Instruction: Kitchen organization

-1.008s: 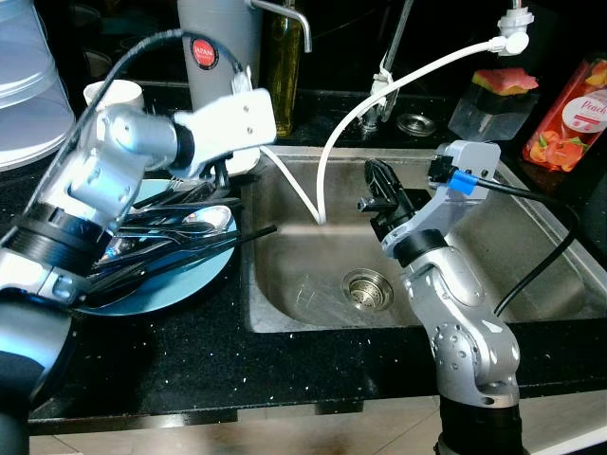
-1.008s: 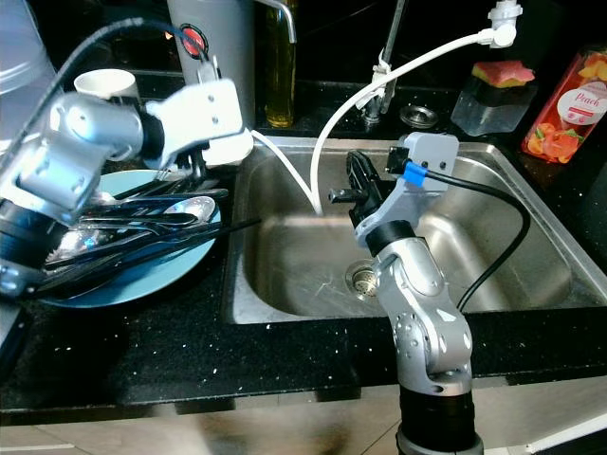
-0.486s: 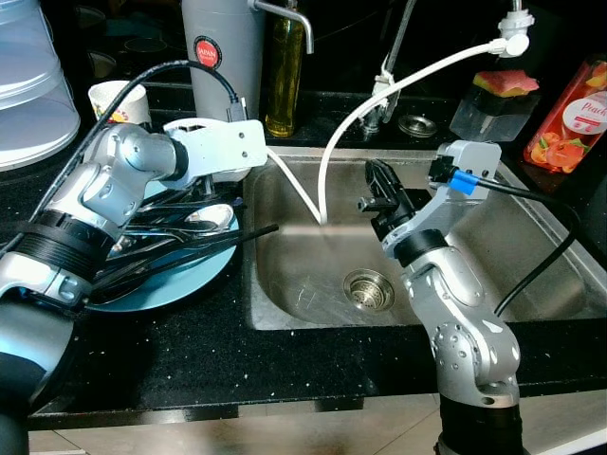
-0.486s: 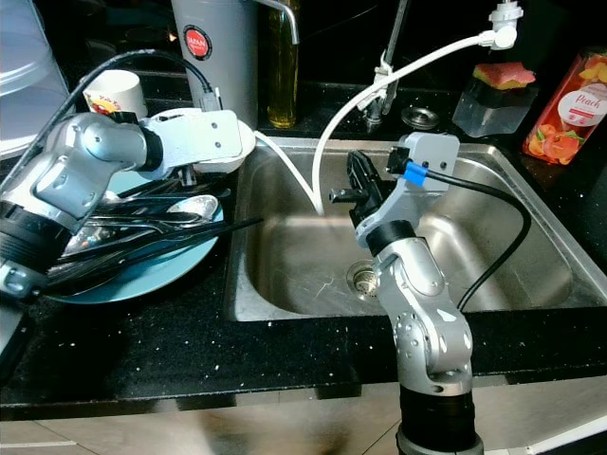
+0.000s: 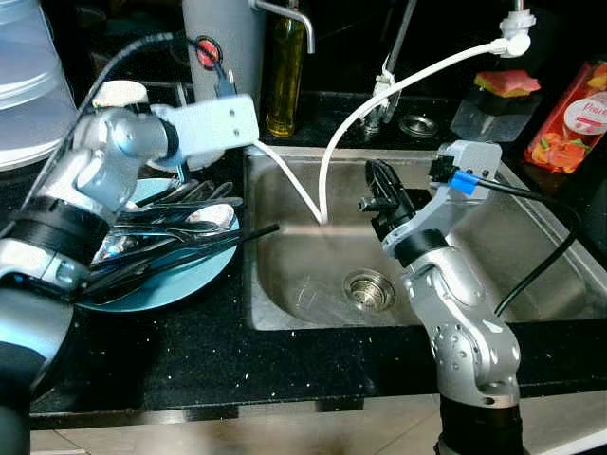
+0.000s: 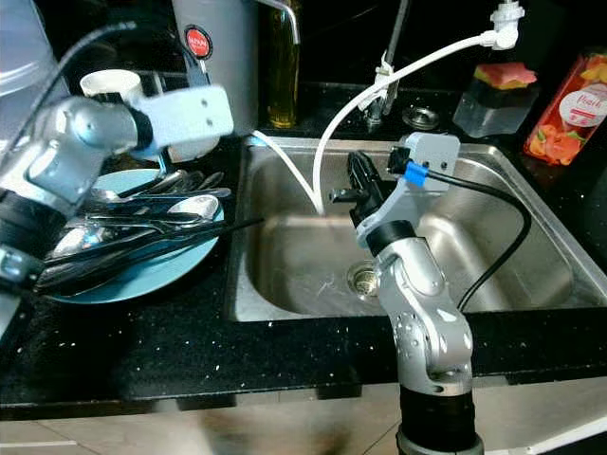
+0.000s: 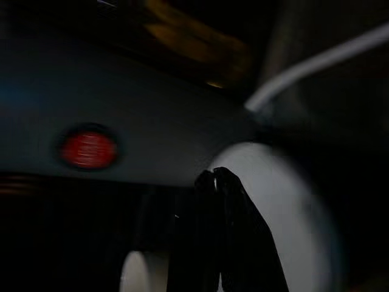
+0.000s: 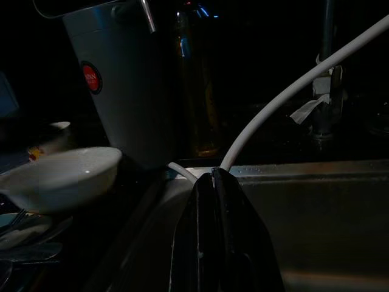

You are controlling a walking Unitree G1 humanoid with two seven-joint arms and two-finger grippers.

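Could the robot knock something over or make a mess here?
Maybe. The left gripper is close to the white bowl beside the gray can, so it might bump the bowl. Spoons and dark sticks are piled loosely on the blue plate; one stick pokes over the sink edge and could slide in if the arm brushes the pile.

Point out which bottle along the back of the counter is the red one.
The peach-labelled bottle at the far right, beside the sink. The other bottle, by the grey canister, holds amber liquid.

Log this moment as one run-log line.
left gripper: shut, over blue plate of cutlery | right gripper: shut, above sink
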